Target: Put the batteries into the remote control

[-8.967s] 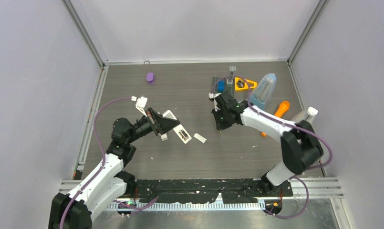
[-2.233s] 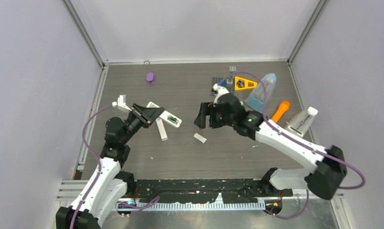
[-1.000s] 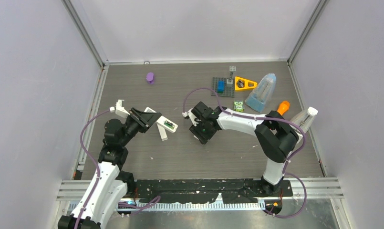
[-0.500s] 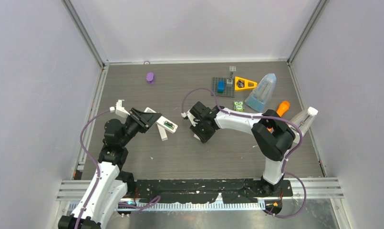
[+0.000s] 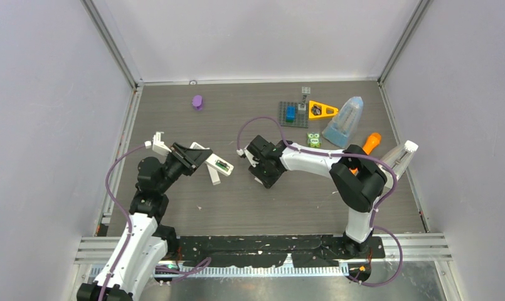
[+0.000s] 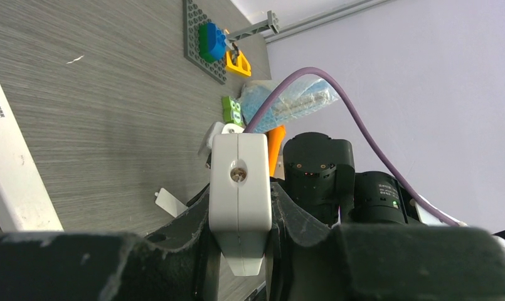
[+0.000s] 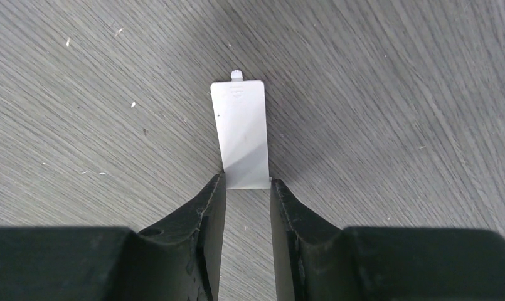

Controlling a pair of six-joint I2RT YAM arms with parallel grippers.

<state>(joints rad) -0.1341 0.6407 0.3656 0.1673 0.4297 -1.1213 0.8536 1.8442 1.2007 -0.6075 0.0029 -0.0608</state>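
My left gripper is shut on a white remote control and holds it tilted above the table, its open compartment facing up. Seen from the left wrist, the remote's end sits pinched between both fingers. A second white remote lies on the table just below. My right gripper is low over the table at mid-centre, its fingertips open around the near end of a flat white battery cover. I can make out the batteries in the held remote's open compartment.
At the back right stand a grey baseplate with a blue brick, a yellow triangle, a green toy, a clear blue bag, an orange carrot toy and a white-capped bottle. A purple piece lies at the back left.
The right gripper's jaws have widened around the battery cover and the arm has edged slightly left. The left arm and its remote have moved left and down.
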